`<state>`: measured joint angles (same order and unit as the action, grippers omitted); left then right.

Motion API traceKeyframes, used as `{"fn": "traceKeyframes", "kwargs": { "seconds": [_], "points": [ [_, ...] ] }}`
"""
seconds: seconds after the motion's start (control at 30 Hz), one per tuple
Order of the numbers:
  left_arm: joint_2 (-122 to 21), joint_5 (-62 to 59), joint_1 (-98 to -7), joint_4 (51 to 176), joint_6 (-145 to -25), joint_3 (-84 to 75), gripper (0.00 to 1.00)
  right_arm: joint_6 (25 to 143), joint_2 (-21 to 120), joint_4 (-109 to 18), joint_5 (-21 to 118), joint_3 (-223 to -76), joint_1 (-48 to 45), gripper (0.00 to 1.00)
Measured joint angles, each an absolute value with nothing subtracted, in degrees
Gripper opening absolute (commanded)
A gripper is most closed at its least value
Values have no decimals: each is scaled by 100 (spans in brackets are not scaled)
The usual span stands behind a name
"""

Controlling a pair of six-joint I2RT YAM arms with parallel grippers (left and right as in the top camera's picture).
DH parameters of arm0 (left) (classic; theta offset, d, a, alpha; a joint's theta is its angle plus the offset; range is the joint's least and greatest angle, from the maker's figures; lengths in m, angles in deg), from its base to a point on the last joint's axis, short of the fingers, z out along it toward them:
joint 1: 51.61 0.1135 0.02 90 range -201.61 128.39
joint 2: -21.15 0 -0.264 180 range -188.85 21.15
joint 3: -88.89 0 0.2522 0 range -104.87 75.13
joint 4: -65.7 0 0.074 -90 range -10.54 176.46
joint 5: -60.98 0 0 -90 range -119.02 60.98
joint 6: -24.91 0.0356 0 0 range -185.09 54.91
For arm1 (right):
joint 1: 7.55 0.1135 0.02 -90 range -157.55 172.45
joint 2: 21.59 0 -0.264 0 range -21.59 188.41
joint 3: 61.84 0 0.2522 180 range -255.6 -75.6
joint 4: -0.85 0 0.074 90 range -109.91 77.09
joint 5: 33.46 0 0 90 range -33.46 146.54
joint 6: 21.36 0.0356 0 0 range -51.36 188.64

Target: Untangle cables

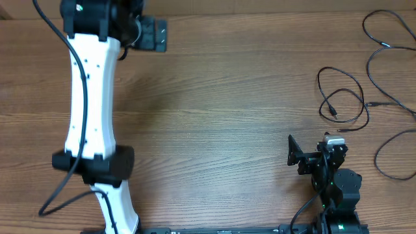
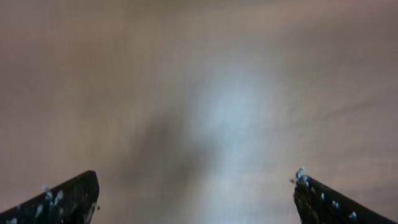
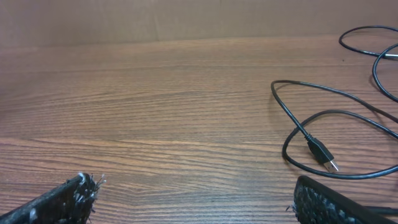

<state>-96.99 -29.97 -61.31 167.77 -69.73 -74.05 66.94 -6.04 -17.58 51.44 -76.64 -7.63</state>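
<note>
Two thin black cables lie on the wooden table at the right. A small looped cable [image 1: 342, 96] ends in a USB plug [image 1: 333, 112]. A longer cable [image 1: 390, 62] winds along the right edge. In the right wrist view the small loop [image 3: 292, 134] and its plug [image 3: 322, 154] lie just ahead and to the right of the right finger, and the longer cable [image 3: 375, 59] lies further back. My right gripper [image 1: 311, 148] [image 3: 194, 186] is open and empty, near the front edge, short of the loop. My left gripper [image 1: 151, 34] [image 2: 196, 180] is open and empty at the far left, over blurred bare wood.
The white left arm [image 1: 91, 97] stretches from the front edge to the back left. The right arm's black base [image 1: 338, 188] sits at the front right. The wooden table [image 1: 221, 117] fills the view.
</note>
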Motion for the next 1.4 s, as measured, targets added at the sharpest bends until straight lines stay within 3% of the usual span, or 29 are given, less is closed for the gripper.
{"fn": "traceKeyframes", "kwargs": {
  "seconds": [0.33,0.43,0.73,1.17,1.4],
  "points": [
    [-7459,-3439,-7483,12902,-5579,-6627,100,6696,-604,-1758,5144,-7664,-763,100],
    [-6650,-3283,-7516,10974,-5174,-5213,100,6699,-604,-1762,5144,-7664,-763,100],
    [-5634,-2940,-7424,8227,-4833,-1397,100,6699,-604,-1755,5142,-7664,-763,100],
    [-2919,-2523,-6955,4970,-4794,4201,100,6701,-604,-1766,5142,-7664,-767,100],
    [-954,-2429,-6598,4721,-4794,6435,100,6714,-604,-1758,5142,-7664,-770,100]
  ]
}}
